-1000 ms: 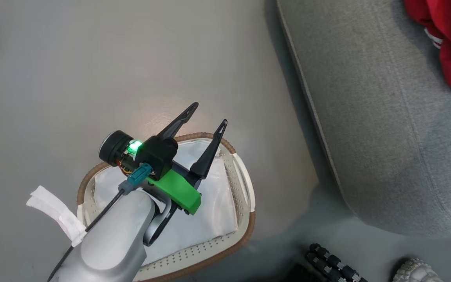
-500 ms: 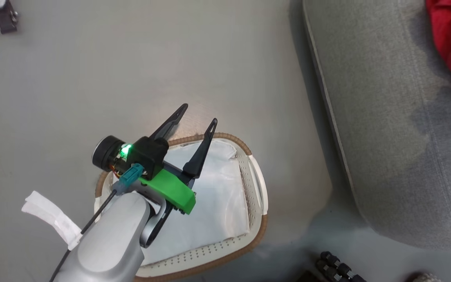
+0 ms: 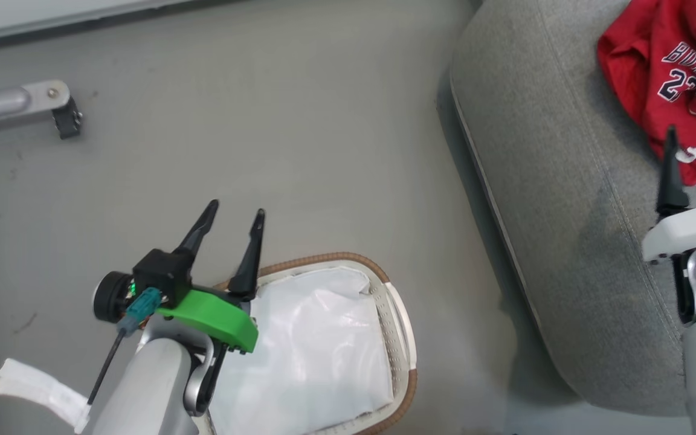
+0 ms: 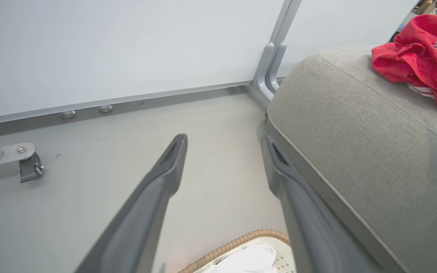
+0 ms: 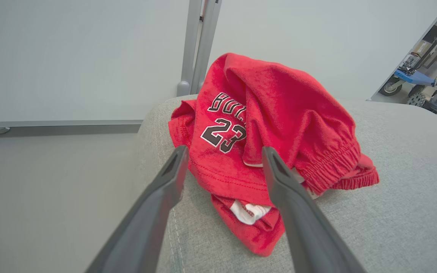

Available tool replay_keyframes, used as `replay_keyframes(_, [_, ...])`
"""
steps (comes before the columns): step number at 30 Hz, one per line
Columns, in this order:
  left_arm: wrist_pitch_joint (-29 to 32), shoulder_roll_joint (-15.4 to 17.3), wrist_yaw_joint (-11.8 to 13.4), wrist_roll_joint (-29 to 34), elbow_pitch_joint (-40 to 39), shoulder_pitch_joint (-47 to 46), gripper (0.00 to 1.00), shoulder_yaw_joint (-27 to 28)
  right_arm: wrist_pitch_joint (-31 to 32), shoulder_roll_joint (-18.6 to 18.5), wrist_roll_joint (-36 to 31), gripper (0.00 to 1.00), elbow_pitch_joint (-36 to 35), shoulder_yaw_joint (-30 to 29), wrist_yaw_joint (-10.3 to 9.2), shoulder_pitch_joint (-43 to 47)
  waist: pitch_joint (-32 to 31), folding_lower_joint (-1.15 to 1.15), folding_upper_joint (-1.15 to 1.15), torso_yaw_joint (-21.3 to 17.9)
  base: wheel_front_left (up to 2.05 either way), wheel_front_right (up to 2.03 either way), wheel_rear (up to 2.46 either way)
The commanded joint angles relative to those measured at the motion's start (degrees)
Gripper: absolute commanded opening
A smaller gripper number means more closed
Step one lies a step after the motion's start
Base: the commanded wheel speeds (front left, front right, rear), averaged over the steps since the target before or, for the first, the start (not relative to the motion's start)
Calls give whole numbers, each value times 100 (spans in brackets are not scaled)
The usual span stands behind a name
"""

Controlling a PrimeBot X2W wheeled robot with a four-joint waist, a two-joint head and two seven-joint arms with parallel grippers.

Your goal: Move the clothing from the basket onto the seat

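Dark fingers of the left gripper (image 3: 235,209) are held parted with nothing between them, angled up past the far rim of the basket (image 3: 324,260). Its white liner (image 3: 312,338) lies below and beside that wrist. The right gripper (image 5: 225,148) is likewise spread and empty, raised over the seat (image 3: 553,181). Just beyond its tips the clothing (image 5: 279,113) is heaped on the grey cushion. The number 23 is read plainly from the right wrist; from the left wrist a white wall (image 4: 127,49) is seen ahead.
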Motion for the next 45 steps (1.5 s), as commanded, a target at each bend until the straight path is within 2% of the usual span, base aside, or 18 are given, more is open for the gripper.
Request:
replay_keyframes(1, [4, -59, -13, 127, 9, 175, 100, 209, -12, 34, 91, 100, -84, 148, -5, 121, -418, 0, 0, 208, 0, 0, 0])
replay_keyframes(10, [3, -376, -13, 580, -110, 702, 100, 1570, -13, 334, 557, 100, -386, 1183, -6, 399, -864, 0, 0, 710, 0, 0, 0])
replay_keyframes(18, [4, -550, -14, 823, -161, 1050, 100, 2294, -13, 465, 720, 100, -391, 1622, -6, 679, -1152, 0, 0, 986, 0, 0, 0])
replay_keyframes(26, [4, -596, -14, 819, -149, 1367, 100, 2487, -13, 515, 819, 100, -337, 1563, -6, 1106, -1455, 0, 0, 1076, 0, 0, 0])
replay_keyframes(37, [4, -603, -14, 416, -299, 1765, 100, 2209, -13, 538, 833, 100, -285, 1526, -5, 1548, -1799, 0, 0, 1054, 0, 0, 0])
replay_keyframes(38, [-1, -610, 1, 461, -257, 1713, 0, 2199, 1, 546, 808, 0, -280, 1537, 0, 1499, -1782, 0, 0, 1057, 0, 0, 0])
replay_keyframes(42, [3, -646, 1, 456, -61, 1720, 0, 2178, 21, 610, 811, 0, -81, 1542, 0, 1623, -1786, 0, 0, 1060, 0, 0, 0])
replay_keyframes(45, [92, -643, 1, 121, -98, 1710, 0, 2202, 159, 607, 1165, 0, -77, 1470, 0, 1599, -1800, 0, 0, 1066, 0, 0, 0])
